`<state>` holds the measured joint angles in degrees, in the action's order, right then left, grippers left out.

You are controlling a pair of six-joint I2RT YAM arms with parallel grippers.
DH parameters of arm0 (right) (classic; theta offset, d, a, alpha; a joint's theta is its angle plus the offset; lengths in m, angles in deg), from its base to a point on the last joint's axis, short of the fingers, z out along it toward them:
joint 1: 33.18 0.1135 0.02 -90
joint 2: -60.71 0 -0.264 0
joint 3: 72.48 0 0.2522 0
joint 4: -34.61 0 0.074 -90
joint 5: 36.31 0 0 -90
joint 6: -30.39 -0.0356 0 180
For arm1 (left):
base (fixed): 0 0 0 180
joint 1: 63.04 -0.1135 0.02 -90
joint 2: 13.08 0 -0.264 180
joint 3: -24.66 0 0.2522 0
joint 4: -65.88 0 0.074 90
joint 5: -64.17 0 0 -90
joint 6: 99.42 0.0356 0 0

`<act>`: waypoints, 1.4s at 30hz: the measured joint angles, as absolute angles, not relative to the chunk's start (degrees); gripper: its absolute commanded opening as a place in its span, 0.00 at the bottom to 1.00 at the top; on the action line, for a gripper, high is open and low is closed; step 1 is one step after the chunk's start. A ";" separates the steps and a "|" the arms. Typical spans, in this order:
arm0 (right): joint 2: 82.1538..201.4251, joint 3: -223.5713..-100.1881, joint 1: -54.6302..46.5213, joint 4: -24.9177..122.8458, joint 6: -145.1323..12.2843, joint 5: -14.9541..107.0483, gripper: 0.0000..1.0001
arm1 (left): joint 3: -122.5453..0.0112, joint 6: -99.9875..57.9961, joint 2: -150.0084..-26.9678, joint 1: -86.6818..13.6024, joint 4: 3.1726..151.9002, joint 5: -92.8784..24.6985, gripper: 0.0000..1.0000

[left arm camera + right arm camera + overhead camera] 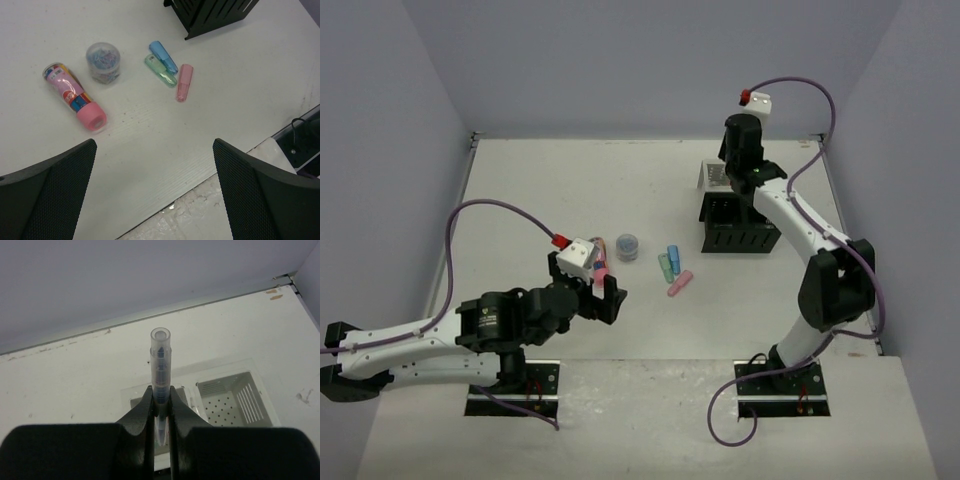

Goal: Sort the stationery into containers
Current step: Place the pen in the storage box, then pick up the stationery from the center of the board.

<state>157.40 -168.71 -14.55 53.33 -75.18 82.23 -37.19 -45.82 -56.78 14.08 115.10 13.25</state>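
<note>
Right wrist view: the right fingers (141,417) pinch a thin pen (160,365) low on its barrel above the white box (252,402). It looks light, stiff and probably slippery. The left fingers (50,190) gape wide, empty.

This looks to me like a robot lab. Bare grey walls (650,60) box in a white bench (540,190). The left arm (420,345) and right arm (790,215), trailing purple cables (470,215), are bolted at the bottom of the frame.

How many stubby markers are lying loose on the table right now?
3. The blue marker and green marker lie side by side, the pink marker close beside them, near the black organiser. More could be hidden inside it.
</note>
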 measured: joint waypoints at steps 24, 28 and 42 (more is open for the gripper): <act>147.87 -156.15 -13.51 50.02 -79.03 77.76 0.72 | -35.51 -46.27 -51.27 14.08 117.34 13.07 1.00; 139.40 -156.82 -7.56 57.21 -78.99 76.44 0.71 | -39.02 -49.78 -53.23 14.08 124.32 16.86 1.00; 131.80 -136.09 17.55 77.10 -99.48 71.89 0.73 | -41.21 -59.88 -46.69 14.08 140.22 30.08 1.00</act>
